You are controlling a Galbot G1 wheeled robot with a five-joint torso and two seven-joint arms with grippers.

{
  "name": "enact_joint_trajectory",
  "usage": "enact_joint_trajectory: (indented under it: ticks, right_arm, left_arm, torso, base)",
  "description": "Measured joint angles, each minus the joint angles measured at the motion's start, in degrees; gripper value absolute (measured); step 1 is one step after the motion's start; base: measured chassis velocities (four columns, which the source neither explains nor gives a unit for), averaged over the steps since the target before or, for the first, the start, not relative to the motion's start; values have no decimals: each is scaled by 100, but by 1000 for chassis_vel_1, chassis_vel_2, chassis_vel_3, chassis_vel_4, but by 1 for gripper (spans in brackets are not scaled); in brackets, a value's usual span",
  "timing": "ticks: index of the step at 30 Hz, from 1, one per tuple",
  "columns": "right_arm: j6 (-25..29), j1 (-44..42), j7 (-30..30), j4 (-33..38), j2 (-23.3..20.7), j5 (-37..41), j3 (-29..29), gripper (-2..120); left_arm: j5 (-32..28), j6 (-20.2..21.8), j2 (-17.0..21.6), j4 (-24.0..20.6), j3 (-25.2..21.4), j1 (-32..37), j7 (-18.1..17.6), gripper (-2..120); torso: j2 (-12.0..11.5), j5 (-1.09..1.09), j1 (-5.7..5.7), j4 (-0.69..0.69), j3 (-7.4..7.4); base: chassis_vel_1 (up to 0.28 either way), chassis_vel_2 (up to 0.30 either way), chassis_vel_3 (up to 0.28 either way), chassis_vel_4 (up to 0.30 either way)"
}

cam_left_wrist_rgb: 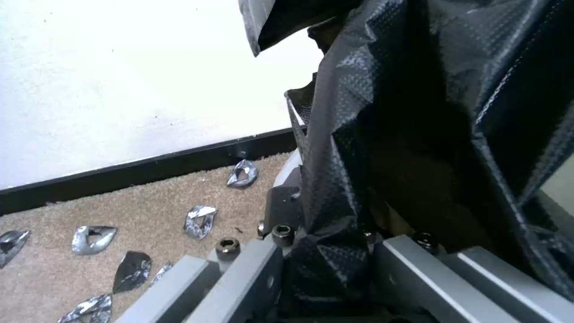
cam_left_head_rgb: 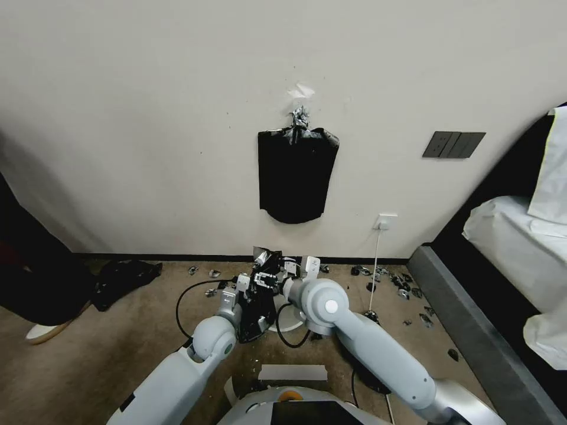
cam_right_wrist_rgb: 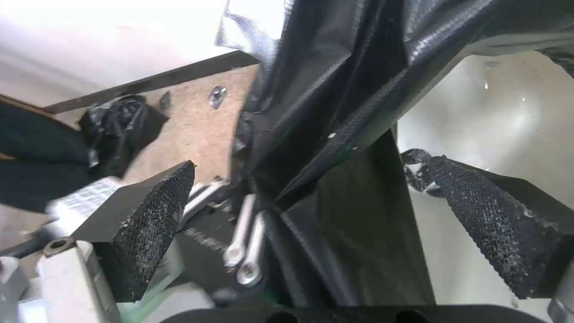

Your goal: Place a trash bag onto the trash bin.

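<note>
The trash bag (cam_left_head_rgb: 257, 307) is glossy black film hanging between my two arms low in front of the wall. My left gripper (cam_left_head_rgb: 253, 282) is shut on the trash bag's edge; in the left wrist view the film (cam_left_wrist_rgb: 383, 134) is pinched between the grey fingers (cam_left_wrist_rgb: 251, 273). My right gripper (cam_left_head_rgb: 290, 270) is beside it and open, its black ribbed pads (cam_right_wrist_rgb: 150, 220) standing wide on either side of a fold of the bag (cam_right_wrist_rgb: 335, 112) without pressing it. The cream-white trash bin (cam_left_head_rgb: 293, 323) stands right under the bag, with its inside wall (cam_right_wrist_rgb: 514, 112) showing past the film.
A flat black bundle (cam_left_head_rgb: 295, 177) hangs from a silvery clip on the wall. Foil scraps (cam_left_wrist_rgb: 200, 220) litter the carpet along the skirting. A lumpy black heap (cam_left_head_rgb: 124, 277) lies at left. A cable (cam_left_head_rgb: 375, 265) drops from the socket. A bed with a grey base (cam_left_head_rgb: 472, 330) lines the right.
</note>
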Motion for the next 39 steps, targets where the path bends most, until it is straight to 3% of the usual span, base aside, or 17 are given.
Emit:
enact_joint_trajectory:
  ticks: [8, 28, 31, 39]
  right_arm:
    - [34, 86, -31, -176, 25, -238, -94, 87]
    - [40, 271, -141, -420, 16, -794, -369, 11]
    - [36, 342, -179, -420, -60, -871, -393, 6]
    - [3, 615, -233, -411, -352, -874, -445, 7]
  left_arm:
    - [-14, -2, -9, 8, 17, -10, 13, 0]
    - [-30, -23, 21, 12, 26, -23, 25, 0]
    - [-30, -34, 23, 31, 26, -17, 28, 0]
    - [-17, -74, 49, 52, -9, 48, 47, 0]
  torso:
    - [0, 0, 0, 0, 0]
    - [0, 1, 0, 0, 0]
    - [1, 1, 0, 0, 0]
    - [1, 1, 0, -1, 0]
  base:
    - [0, 0, 0, 0]
    - [0, 0, 0, 0]
    - [0, 0, 0, 0]
    - [0, 0, 0, 0]
